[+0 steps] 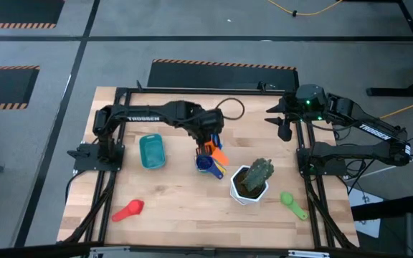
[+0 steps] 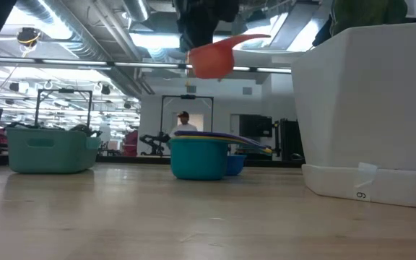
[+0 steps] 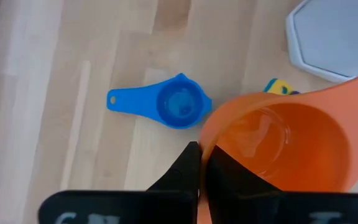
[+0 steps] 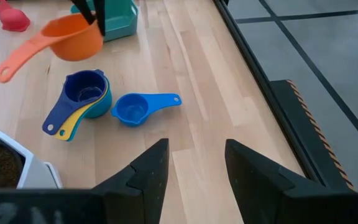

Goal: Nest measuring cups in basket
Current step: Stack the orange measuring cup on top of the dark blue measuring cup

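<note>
Left gripper (image 4: 95, 14): pressed together on the rim of the orange measuring cup (image 4: 73, 36), lifted clear above the table.
Right gripper (image 4: 194, 165): fingers spread, empty, waiting at the table's far right edge.
Cups: a nested stack (image 4: 79, 102) with dark blue on top; a small blue cup (image 4: 132, 109) just beside it; red cup (image 1: 128, 210) and green cup (image 1: 292, 202) well apart.
Basket (image 1: 151, 151): teal, left of the stack.
Doing it well: judged, keep the orange cup level, centre it over its target, lower before letting go.

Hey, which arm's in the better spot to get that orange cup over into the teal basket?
Left. The left gripper is shut on the orange cup, held above the table near the basket. The right gripper hangs open at the far right edge, holding nothing.
</note>
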Controlling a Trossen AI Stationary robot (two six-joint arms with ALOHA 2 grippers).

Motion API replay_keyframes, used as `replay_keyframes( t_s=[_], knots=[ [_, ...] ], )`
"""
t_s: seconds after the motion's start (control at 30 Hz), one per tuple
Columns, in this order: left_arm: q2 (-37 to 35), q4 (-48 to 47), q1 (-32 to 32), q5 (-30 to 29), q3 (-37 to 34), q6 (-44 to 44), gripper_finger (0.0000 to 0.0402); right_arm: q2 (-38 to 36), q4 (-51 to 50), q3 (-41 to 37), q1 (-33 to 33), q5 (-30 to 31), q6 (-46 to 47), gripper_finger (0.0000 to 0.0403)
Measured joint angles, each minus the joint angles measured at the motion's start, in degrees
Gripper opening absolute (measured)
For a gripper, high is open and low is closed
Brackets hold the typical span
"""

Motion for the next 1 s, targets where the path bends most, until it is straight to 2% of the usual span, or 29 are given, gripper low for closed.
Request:
replay_keyframes(
  t_s=[0.1, 0.37, 0.67, 1.0],
  knots=[
    [0.0, -0.03, -1.24, -2.15, 0.0, -1.76, 0.0003, 0.0, 0.0, 0.0, 0.0, 0.0, 0.0, 0.0162],
    [2.89, 0.91, -2.28, -2.35, -2.2, -2.05, 0.0003, 0.0, -0.06, 0.0, 0.0, -0.02, 0.02, 0.0162],
    [3.88, 6.3, -2.03, 3.2, -10.81, -2.27, 0.0003, 0.0, -0.31, 0.0, 0.01, -0.02, 0.15, 0.0162],
    [3.82, 10.2, -1.99, 3.17, -13.78, -3.3, 0.0004, 0.0, -0.28, 0.0, 0.0, -0.02, 0.14, 0.0162]
  ],
)
